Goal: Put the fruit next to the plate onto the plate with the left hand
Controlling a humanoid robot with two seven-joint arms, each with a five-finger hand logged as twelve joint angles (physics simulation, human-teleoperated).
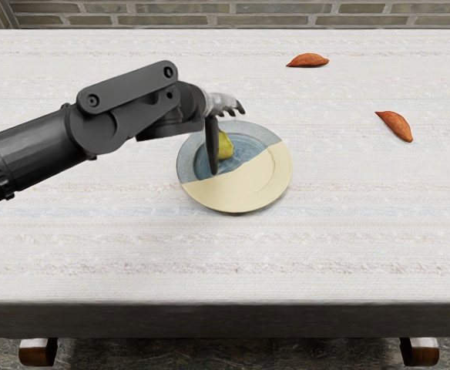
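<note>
A: Report state of left hand (214, 108).
B: Released. Fingers (231, 106) spread and slightly hooked, closed on nothing. One dark digit (211, 150) pointed straight down.
A: Locate fruit (225, 145).
B: Directly under the hand, just beside the downward digit, on the side away from the arm. Yellow-green, pear-shaped. Resting on the plate (248, 185), on its grey-blue half, clear of the spread fingers.
A: Describe plate.
B: Round, two-toned: grey-blue half beneath the hand, cream half beyond it toward the camera. Flat on the pale surface (209, 262).
A: List other items.
B: Two orange-brown tapered pieces, both well apart from the hand, past its fingertip side: one (307, 60) farther back, one (395, 126) nearer. Brick wall (233, 11) beyond the surface.
</note>
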